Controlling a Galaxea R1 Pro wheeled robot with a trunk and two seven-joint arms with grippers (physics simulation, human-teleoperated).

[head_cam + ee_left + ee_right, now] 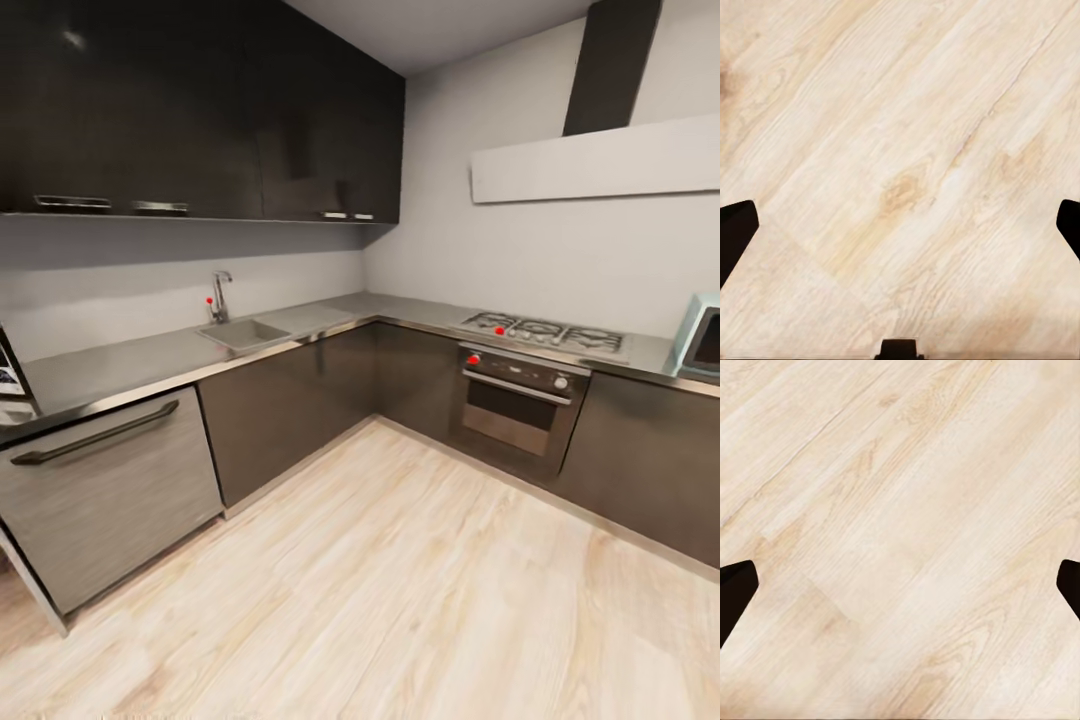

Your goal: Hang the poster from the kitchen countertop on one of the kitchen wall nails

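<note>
An L-shaped kitchen is filling the head view, with pale wood plank flooring (400, 600) running up to dark cabinet fronts. The poster (10, 372) is showing as a cut-off sliver at the left edge of the head view, standing tilted on the kitchen countertop (130, 360); a dark frame edge and a patch of blue-and-white art are visible, and the rest is lying outside the picture. The countertop is running as a shiny grey steel surface from that edge toward the corner, then turning along the far wall. A stainless dishwasher front (105, 500) with a dark bar handle is sitting directly under the poster's end of the worktop. Further along, an inset sink (243, 333) is sitting in the worktop with a chrome tap (219, 295) rising behind it. Past the corner, a gas hob (545, 332) is sitting above a built-in oven (520, 395), and a pale blue microwave (700, 338) is standing at the right edge. Dark wall cabinets (200, 110) are hanging above the sink run, and an extractor hood (600, 155) is hanging above the hob.

In the left wrist view, the left gripper (900, 225) is pointing down at bare floor planks, fingers spread wide and holding nothing. In the right wrist view, the right gripper (900, 585) is doing the same, spread wide over the floor
</note>
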